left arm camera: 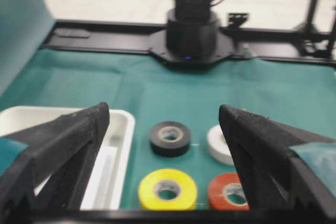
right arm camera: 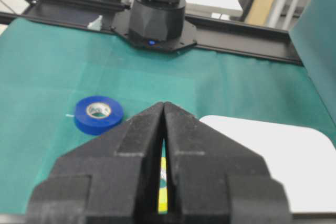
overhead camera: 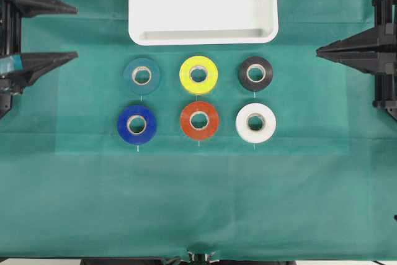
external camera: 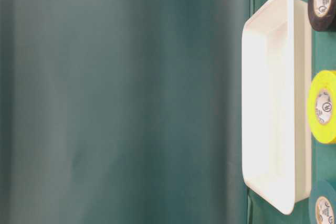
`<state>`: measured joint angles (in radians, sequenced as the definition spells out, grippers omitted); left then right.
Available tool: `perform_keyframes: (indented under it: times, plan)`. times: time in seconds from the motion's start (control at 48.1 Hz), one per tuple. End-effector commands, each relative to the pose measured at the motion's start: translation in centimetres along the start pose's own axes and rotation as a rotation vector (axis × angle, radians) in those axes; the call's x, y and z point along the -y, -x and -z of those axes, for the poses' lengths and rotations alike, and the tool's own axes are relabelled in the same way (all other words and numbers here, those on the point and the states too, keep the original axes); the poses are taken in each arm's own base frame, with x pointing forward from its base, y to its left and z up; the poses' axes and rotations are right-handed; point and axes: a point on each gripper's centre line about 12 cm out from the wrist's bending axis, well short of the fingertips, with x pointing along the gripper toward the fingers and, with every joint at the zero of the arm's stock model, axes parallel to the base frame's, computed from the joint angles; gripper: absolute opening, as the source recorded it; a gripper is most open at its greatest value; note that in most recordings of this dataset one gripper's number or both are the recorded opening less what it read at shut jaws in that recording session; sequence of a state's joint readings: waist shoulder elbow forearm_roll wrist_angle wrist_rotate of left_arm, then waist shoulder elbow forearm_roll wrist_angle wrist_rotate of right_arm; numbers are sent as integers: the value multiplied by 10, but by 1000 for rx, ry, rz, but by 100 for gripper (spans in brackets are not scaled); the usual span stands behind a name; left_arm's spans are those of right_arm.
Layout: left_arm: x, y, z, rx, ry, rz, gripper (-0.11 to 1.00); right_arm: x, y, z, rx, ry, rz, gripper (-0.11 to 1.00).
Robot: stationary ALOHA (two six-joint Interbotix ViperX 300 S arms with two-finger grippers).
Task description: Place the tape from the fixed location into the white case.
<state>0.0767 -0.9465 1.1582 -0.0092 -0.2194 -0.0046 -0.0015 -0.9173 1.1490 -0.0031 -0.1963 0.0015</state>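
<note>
Ahead of the left hand (left arm camera: 164, 124), fingers spread wide and empty: the tape (left arm camera: 167, 188) lies flat on the counter, beside the white case (left arm camera: 122, 145) | right hand (right arm camera: 164, 109) pinched shut, empty | tape looks light, stiff, smooth; best gripped across its outer rim.

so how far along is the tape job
Nothing is done yet: the yellow tape sits in its spot among the other rolls, and the white case holds nothing. In hand: the left end effector is open at the table's edge; the right end effector is shut, parked. Left: grasp, carry, drop in.
</note>
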Motion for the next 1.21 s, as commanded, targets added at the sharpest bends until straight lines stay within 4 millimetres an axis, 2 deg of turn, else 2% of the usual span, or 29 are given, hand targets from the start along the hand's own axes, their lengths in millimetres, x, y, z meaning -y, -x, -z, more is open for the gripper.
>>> perform_keyframes:
  times: [0.0, 0.519, 0.79, 1.184]
  plan:
    - [-3, -3, -9, 17, 1, -15, 98, 0, -2, -13, 34, -3, 0, 0]
    - [-4, -10, -12, 16, 1, -22, 98, 0, -2, -13, 32, -2, 2, 0]
    - [-5, -40, -19, 11, -7, -24, 98, 0, -2, -13, 32, 0, 0, 0]
    - [-12, -109, -23, -32, -11, -40, 98, 0, -2, -13, 29, 0, 0, 0]
